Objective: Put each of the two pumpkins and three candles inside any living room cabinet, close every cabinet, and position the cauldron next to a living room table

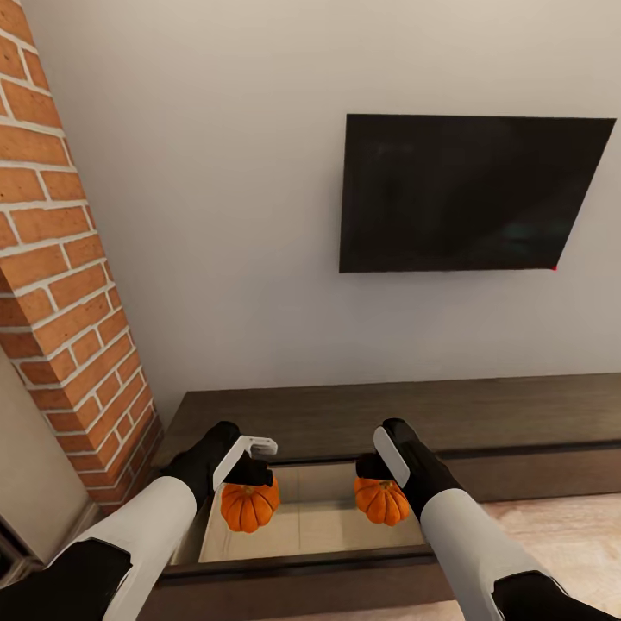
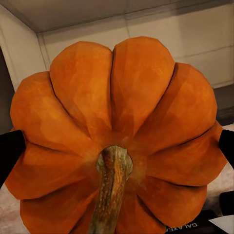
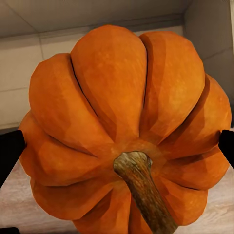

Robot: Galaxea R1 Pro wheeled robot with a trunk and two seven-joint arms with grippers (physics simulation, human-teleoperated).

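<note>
Two pumpkins held over the open cabinet compartment.

The left pumpkin (image 1: pixel 249 505) sits clamped in the left claw (image 1: pixel 251 483) and the right pumpkin (image 1: pixel 381 501) in the right claw (image 1: pixel 379 479), both hanging over the pale interior of the pulled-out compartment (image 1: pixel 302 526) of the long, low dark-brown cabinet (image 1: pixel 483 414); whether they touch its floor cannot be told. Each is round, deeply ribbed, bright orange, with a rough brown-green stem (image 2: pixel 113 187) pointing toward the wrist camera, dark fingers (image 2: pixel 9 156) pressing at both flanks. The cabinet's top is flat, matte wood. Behind it rises a plain pale wall with a dark television (image 1: pixel 466 194); a red brick column (image 1: pixel 60 259) stands at the left.
</note>
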